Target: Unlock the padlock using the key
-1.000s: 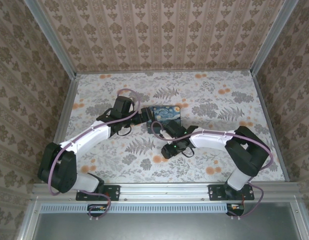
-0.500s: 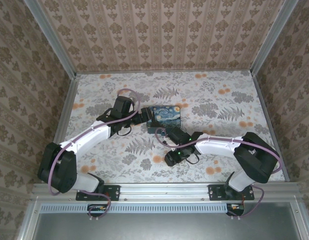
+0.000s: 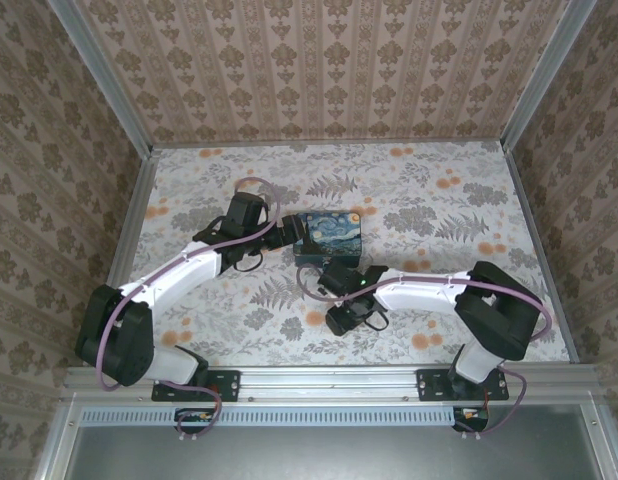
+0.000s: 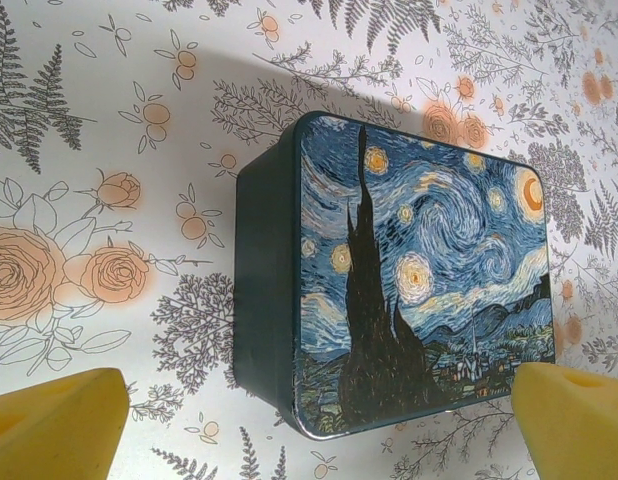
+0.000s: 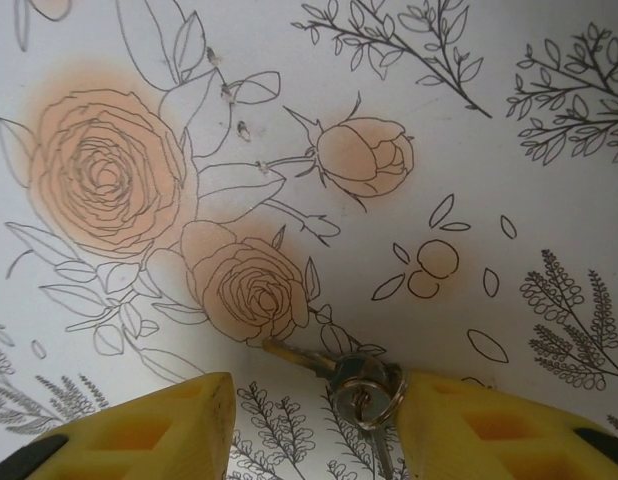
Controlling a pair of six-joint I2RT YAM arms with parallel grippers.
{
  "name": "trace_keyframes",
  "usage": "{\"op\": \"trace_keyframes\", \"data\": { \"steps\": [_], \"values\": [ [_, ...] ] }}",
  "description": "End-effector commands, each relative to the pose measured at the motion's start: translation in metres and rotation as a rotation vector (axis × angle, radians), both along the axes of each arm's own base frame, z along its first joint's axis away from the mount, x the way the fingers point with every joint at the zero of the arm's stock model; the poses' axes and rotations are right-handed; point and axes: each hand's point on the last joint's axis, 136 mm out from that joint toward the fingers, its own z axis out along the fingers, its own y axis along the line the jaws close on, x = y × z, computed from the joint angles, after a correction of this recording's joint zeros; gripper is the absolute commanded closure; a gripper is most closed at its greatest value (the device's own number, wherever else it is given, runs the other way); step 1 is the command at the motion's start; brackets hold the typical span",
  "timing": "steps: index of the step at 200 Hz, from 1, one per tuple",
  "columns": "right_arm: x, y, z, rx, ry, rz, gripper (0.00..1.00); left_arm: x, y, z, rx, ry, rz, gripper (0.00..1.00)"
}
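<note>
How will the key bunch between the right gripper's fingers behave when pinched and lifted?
The keys are joined by a ring, so they'll probably dangle rather than stay stiff. Lying thin and flat on the table, they may slip when pinched.

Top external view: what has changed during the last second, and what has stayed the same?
The right arm drew its wrist slightly toward the near edge and swung its elbow outward. Nothing was visibly taken or released: the keys lie inside the open right gripper. The left arm, open left gripper and painted box stayed put.
</note>
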Motion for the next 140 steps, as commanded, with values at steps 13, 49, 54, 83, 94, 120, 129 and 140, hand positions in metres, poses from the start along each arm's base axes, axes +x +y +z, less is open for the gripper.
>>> {"op": "trace_keyframes", "data": {
  "steps": [13,49,54,83,94,120,129,140],
  "values": [
    [-0.027,-0.026,-0.033,-0.198,0.091,0.019,0.56,0.001,0.000,0.006,-0.010,-0.016,-0.017,0.00],
    [-0.032,-0.030,-0.042,-0.219,0.114,0.001,0.72,0.000,0.000,0.008,-0.015,-0.019,-0.019,0.00],
    [-0.032,-0.030,-0.042,-0.218,0.117,0.000,0.74,0.000,0.000,0.008,-0.014,-0.020,-0.020,0.00],
    [-0.036,-0.029,-0.049,-0.214,0.139,-0.006,0.94,0.000,0.001,0.008,-0.015,-0.020,-0.020,0.00],
    [-0.035,-0.028,-0.050,-0.203,0.145,-0.016,1.00,-0.001,0.001,0.006,-0.013,-0.015,-0.020,0.00],
    [-0.035,-0.025,-0.047,-0.156,0.156,-0.045,1.00,-0.002,0.002,0.003,-0.011,-0.012,-0.021,0.00],
    [-0.029,-0.018,-0.041,-0.102,0.133,-0.061,1.00,-0.003,0.002,0.003,-0.010,-0.009,-0.021,0.00],
    [-0.025,-0.014,-0.031,-0.050,0.119,-0.082,1.00,-0.003,0.002,0.002,-0.007,-0.007,-0.021,0.00]
  ]
}}
